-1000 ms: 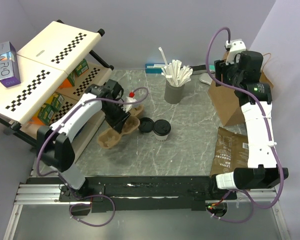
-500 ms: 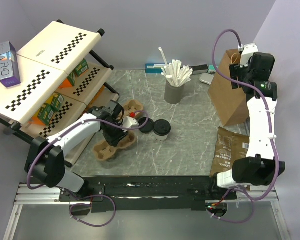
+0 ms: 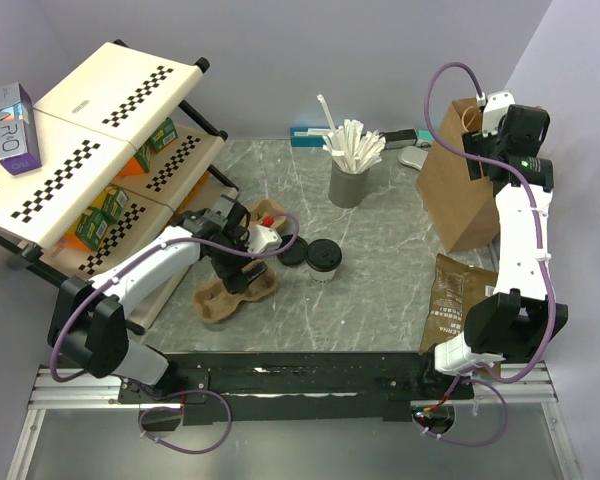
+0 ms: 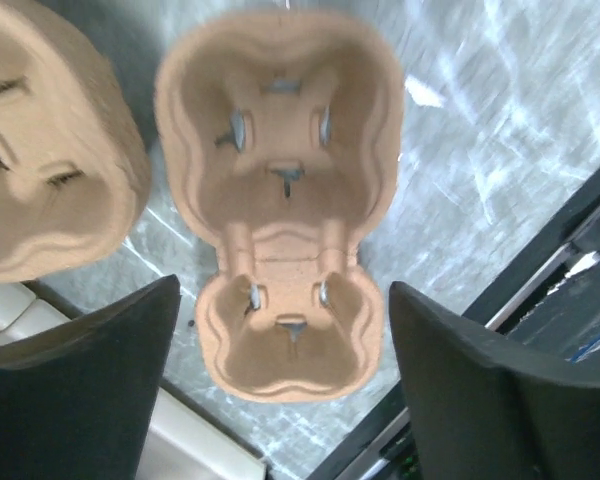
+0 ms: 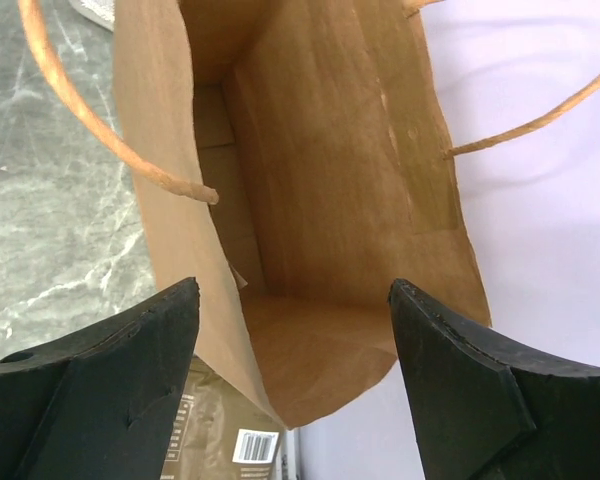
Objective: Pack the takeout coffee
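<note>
Little of the packing is judged done: the lidded white cup (image 3: 323, 256) is seen on the table (image 3: 380, 295), near the pulp carrier (image 4: 280, 200), whose wells are shown empty under the wide-spread left gripper (image 4: 285, 390), and the paper bag (image 5: 320, 200) is found empty beneath the equally wide right gripper (image 5: 290, 390).

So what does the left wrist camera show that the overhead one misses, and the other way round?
Left wrist only: the brown carrier seen straight down into its cup wells, framed by the open left claw. Overhead only: the lidded coffee cup, the cup of white sticks, the paper bag. Both: the carrier lying on the marble table.
</note>
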Available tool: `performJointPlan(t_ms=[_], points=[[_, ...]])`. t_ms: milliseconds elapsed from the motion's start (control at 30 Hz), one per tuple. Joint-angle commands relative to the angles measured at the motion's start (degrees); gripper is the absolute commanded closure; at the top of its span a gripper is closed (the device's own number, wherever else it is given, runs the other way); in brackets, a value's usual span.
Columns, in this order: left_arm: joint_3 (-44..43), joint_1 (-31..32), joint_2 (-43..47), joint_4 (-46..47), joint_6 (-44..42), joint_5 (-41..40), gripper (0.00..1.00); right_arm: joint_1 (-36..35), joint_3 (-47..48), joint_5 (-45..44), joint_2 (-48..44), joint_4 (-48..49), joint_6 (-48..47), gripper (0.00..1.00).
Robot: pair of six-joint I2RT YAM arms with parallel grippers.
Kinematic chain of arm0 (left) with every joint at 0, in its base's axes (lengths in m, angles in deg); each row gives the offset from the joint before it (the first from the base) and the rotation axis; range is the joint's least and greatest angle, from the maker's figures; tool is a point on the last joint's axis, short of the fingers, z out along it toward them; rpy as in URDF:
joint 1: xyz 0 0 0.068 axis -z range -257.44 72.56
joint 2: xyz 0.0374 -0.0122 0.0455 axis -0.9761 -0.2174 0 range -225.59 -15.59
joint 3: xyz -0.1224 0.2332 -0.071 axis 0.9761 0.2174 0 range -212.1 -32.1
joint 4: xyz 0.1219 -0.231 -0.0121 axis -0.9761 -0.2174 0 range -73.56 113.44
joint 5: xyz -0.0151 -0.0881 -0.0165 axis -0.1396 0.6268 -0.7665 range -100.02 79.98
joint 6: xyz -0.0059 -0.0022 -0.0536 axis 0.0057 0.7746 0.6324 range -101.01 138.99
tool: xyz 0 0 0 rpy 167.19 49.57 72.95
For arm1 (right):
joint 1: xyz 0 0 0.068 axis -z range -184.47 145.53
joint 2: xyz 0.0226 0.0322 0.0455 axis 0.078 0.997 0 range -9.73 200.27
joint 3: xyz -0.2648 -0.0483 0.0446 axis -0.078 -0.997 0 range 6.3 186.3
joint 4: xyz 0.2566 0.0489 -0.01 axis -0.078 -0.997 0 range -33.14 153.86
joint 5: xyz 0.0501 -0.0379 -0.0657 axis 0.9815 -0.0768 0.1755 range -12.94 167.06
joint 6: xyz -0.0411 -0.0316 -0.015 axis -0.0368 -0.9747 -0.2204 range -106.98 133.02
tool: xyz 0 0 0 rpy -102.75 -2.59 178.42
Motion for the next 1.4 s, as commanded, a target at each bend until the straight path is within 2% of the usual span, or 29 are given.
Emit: performJointPlan(t_ms=[0, 100, 267, 400, 600, 700, 767, 800, 933, 1000, 1067, 1100, 1200, 1367], points=[[-6.31, 0.26, -0.4, -0.65, 0.9, 5.27, 0.01, 0.48, 2.06, 1.77, -1.14, -0.08, 0.29, 0.17], [-9.83, 0.35, -0.4, 1.8, 1.69, 10.27, 0.01, 0.48, 0.66, 2.48, -2.02, -0.62, 0.3, 0.16], [-12.99, 0.61, -1.1, 7.34, 4.24, 13.19, 0.01, 0.83, -0.4, 1.17, -2.46, 1.48, -0.85, 0.16], [-16.59, 0.61, -3.65, 7.43, 6.52, 17.22, 0.01, 1.18, -0.14, 0.55, -1.59, 3.51, -2.86, 0.15], [-20.81, 0.61, -5.59, 8.4, 10.66, 20.05, 0.01, 1.79, 5.03, 2.57, 2.98, -0.17, -3.57, 0.17], [-21.87, 0.61, -5.42, 8.93, 11.01, 19.96, 0.01, 1.79, 6.71, 4.85, 4.48, -4.82, -3.57, 0.21], [-22.14, 0.61, -4.89, 10.33, 11.45, 20.39, 0.0, 1.88, 6.46, 5.39, 4.22, -8.42, -3.49, 0.28], [-22.22, 0.7, -4.71, 10.95, 11.8, 20.57, 0.0, 1.88, 5.58, 8.52, 4.05, -9.4, -3.48, 0.3], [-22.31, 0.7, -4.97, 12.88, 13.46, 21.98, 0.0, 1.79, 1.8, 10.39, 0.98, -11.34, -3.22, 0.45], [-20.74, 0.87, -4.98, 14.02, 13.03, 23.2, 0.01, 1.71, 0.14, 10.66, -0.08, -11.6, -2.79, 0.47], [-19.07, 2.01, -4.54, 15.16, 10.93, 23.12, 0.01, 1.79, -0.84, 10.31, -1.84, -11.25, -2.08, 0.42], [-17.06, 2.63, -4.27, 15.69, 8.83, 22.08, 0.01, 1.79, -1.89, 10.05, -2.45, -10.47, -1.9, 0.32], [-12.49, 5.53, -2.87, 20.6, 6.1, 18.05, 0.01, 1.79, -3.91, 8.91, -5.7, -9.15, -1.2, 0.2], [-2.38, 9.05, 2.14, 33.52, 8.36, 11.7, 0.01, 1.79, -4.36, 8.29, -7.56, -9.49, 0.9, 0.15]])
